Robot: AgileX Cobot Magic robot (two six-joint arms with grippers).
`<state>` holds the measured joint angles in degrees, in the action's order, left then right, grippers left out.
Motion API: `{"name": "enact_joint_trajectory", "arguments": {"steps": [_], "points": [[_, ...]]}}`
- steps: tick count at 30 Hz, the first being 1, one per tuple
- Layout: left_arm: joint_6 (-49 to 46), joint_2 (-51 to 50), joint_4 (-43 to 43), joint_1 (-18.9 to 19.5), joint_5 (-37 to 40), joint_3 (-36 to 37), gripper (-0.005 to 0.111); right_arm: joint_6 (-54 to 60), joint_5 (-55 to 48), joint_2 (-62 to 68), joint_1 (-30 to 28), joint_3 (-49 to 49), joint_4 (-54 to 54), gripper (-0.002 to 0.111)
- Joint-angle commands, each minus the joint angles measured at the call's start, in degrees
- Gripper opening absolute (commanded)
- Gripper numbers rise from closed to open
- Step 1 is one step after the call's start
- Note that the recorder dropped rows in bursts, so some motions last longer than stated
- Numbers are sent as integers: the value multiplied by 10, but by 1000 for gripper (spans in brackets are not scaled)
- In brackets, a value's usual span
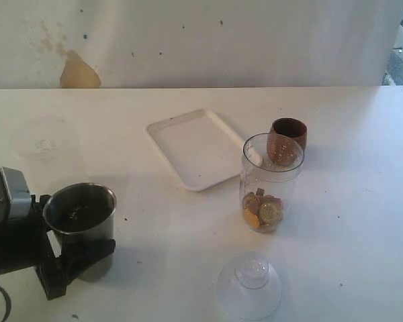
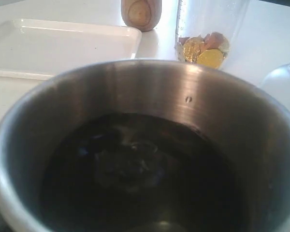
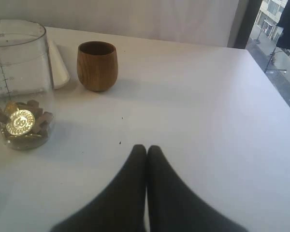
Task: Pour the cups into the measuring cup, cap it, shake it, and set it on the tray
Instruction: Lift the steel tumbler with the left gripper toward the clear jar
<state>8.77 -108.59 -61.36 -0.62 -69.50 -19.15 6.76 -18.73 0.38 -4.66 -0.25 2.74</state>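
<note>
The brushed-steel tumbler (image 1: 80,215) stands at the front left of the table and fills the left wrist view (image 2: 135,92); its inside is dark and indistinct. My left gripper (image 1: 79,227) has its black fingers on either side of the tumbler, and contact cannot be made out. The brown wooden cup (image 1: 287,137) (image 3: 97,65) stands upright behind the clear measuring cup (image 1: 271,181) (image 3: 19,82), which holds gold coins and brown pieces. The dome cap (image 1: 250,285) lies on the table in front of it. The white tray (image 1: 198,147) is bare. My right gripper (image 3: 146,147) is shut and holds nothing.
A pale wall with a brown stain (image 1: 79,74) runs behind the white table (image 1: 363,221). The table's right edge (image 3: 280,92) shows in the right wrist view. The right arm is outside the exterior view.
</note>
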Motion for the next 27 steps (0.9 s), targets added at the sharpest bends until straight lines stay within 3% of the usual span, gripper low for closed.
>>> {"name": "enact_joint_trajectory", "arguments": {"steps": [1, 9, 12, 18, 21, 27], "points": [[0, -2, -38, -1, -5, 0, 0, -1, 6, -4, 2, 2, 2, 0], [5, 18, -36, -2, -5, -51, 0, -1, 6, -4, 2, 2, 2, 0], [10, 30, -33, -21, -5, -79, 0, -1, 6, -4, 2, 2, 2, 0], [104, 33, 24, -125, -5, -204, 0, -1, 6, -4, 2, 2, 2, 0], [133, 33, 46, -155, 0, -251, 0, -1, 6, -4, 2, 2, 2, 0], [163, 22, 50, -221, 147, -382, 0, -15, 6, -4, 2, 2, 2, 0]]}}
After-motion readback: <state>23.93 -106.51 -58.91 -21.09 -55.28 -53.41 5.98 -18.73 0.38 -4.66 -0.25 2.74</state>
